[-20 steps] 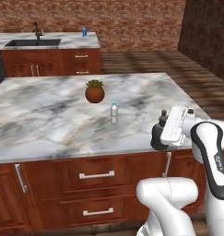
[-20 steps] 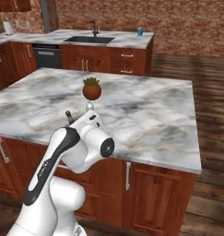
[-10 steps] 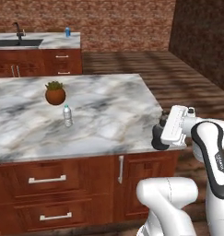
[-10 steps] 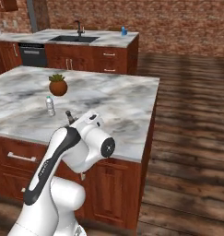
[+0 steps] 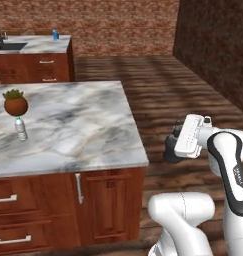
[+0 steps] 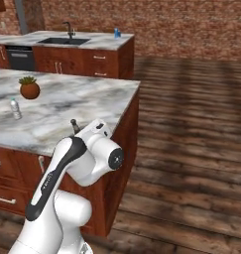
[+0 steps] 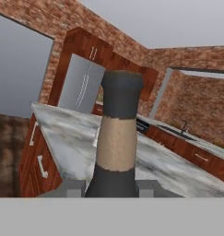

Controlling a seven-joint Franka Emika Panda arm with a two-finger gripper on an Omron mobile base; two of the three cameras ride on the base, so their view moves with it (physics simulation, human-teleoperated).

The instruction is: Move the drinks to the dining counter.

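Drinks: black narrow-necked bottle [image 7: 117, 138] was clamped in the gripper [image 5: 174, 149], carried off the island's corner | blue can [image 6: 117, 33] stood on the sink bench [image 6: 99, 41] | clear water bottle [image 5: 21, 129] waited on the island [image 5: 88, 130] beside potted plant [image 5: 15, 102] | carton unseen | task judged partly done

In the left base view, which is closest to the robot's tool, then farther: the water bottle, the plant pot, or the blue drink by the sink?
From the tool:
1. Water bottle, on the island's left part.
2. Plant pot, just behind it.
3. Blue drink, on the far sink counter.
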